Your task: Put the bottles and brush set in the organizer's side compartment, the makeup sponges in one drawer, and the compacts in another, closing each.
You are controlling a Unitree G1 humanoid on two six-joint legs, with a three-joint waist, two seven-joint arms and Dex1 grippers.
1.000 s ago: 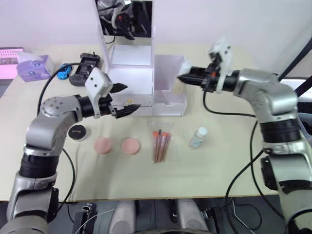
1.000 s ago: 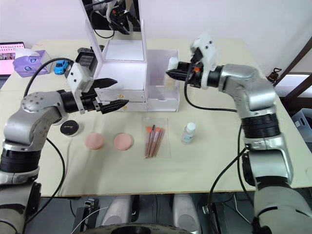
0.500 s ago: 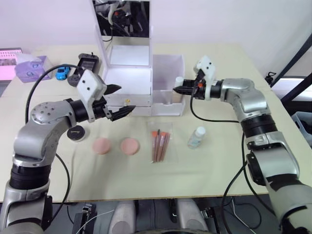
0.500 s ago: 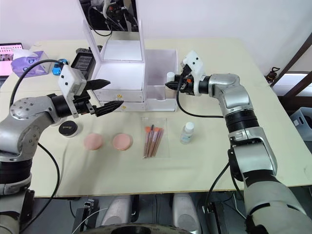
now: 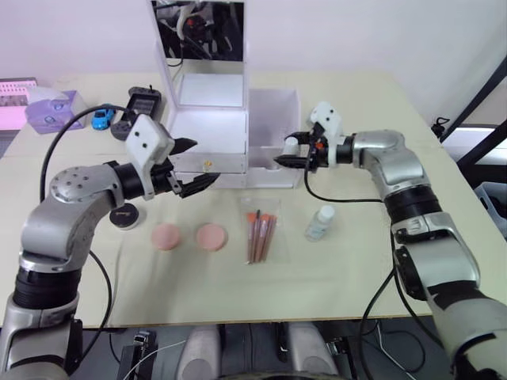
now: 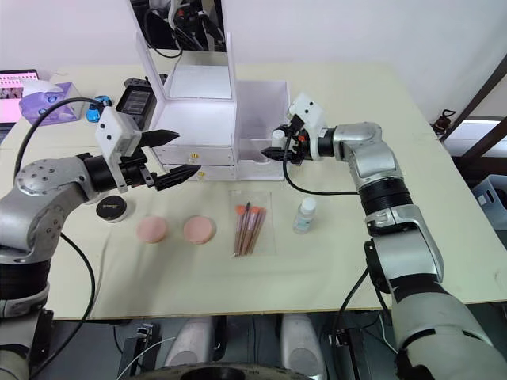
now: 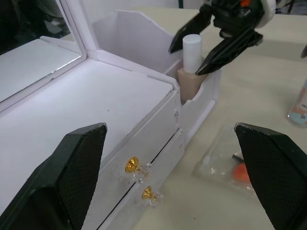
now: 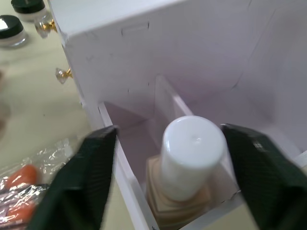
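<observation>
The right pincer (image 6: 279,148) is open, its fingers on both sides of the beige bottle (image 7: 192,67), which stands upright at the front of the side compartment (image 6: 265,103) of the organizer (image 6: 202,119). The left pincer (image 6: 178,154) is wide open and empty in front of the two closed drawers. On the desk (image 6: 356,245) lie the clear bottle (image 6: 304,215), the brush set (image 6: 249,226), two makeup sponges (image 6: 176,230) and two compacts (image 6: 111,209).
</observation>
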